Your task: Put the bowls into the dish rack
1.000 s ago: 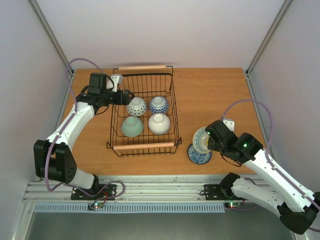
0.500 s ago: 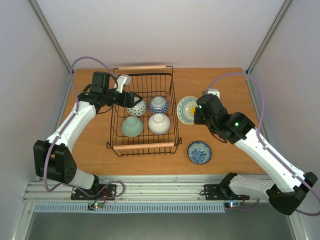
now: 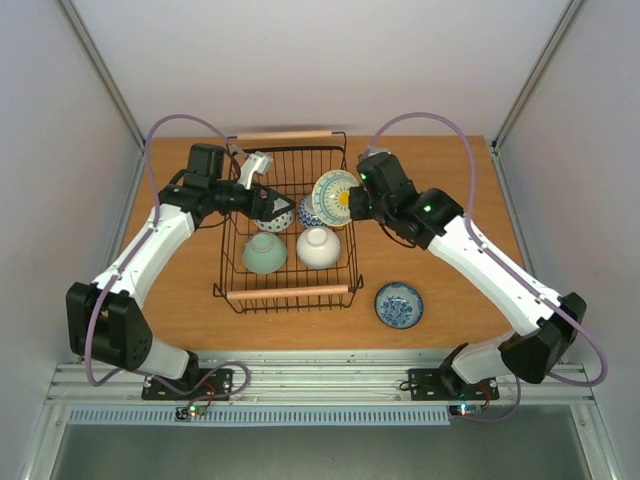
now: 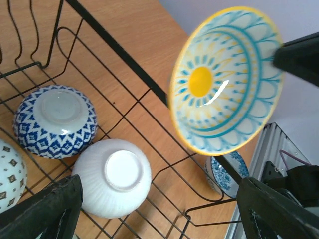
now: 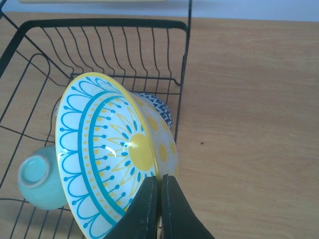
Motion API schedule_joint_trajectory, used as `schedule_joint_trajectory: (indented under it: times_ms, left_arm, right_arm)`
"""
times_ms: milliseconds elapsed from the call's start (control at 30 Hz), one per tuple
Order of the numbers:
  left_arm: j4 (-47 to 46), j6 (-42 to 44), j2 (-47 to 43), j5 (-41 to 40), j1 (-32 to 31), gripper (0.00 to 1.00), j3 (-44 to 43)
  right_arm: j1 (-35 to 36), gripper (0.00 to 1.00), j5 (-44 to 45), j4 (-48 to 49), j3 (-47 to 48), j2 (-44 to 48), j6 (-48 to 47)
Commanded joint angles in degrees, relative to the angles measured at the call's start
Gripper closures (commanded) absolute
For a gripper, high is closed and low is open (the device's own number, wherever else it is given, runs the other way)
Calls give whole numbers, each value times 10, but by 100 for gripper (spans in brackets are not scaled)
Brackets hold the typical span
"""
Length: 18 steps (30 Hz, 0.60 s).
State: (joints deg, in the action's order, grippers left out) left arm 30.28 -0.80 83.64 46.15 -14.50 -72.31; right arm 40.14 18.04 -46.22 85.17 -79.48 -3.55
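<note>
Four bowls are already in the rack, a fifth is being carried in, and a sixth waits on the table, so I judge this to be the carry-and-place step near the end of the loading.

On the left, the left claw [image 3: 266,202] reaches in over the left wall of the black wire dish rack with pale wooden bar handles [image 3: 288,292]. Its jaws are spread wide and grip nothing. In its own camera the two black fingers [image 4: 45,214] frame the rack floor and the bowls below, with the right claw's bowl and the one on the table also in view. It is well clear of the white bowl with dark dots [image 3: 272,216] under it.

Inside the rack, that dotted bowl and a pale green glazed bowl [image 3: 263,253] fill the left column. A blue-and-white diamond-patterned bowl [image 4: 55,122] and a plain white ribbed bowl [image 3: 318,247] fill the right. All four sit foot up.

Further right, the right claw [image 5: 159,191] has its jaws pressed together, pinching the wall of a yellow-and-turquoise sunburst-patterned bowl [image 3: 335,195]. The bowl hangs on edge above the rack's far right part, over the diamond-patterned bowl, and appears clear of the wires.

The next move, as I see it, is to bring this bowl to the open left claw, which takes it over. It should then be tipped mouth down or leaned against the wires, clear of the right wall.

Last on the right, a shallow blue-patterned bowl [image 3: 399,305] sits mouth up on the wooden table [image 3: 440,180], just beside the rack's near corner, not yet loaded.
</note>
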Motion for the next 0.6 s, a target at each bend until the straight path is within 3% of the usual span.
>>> schedule_joint_trajectory:
  times_ms: [0,567]
  left_arm:
    - [-29,7,-27,53,-3,15,7]
    - [-38,7,-12,5,-4,14,12]
  right_arm:
    - [7,99,-27,44,41,-27,-12]
    - [66,99,-28,46,107,-77,-33]
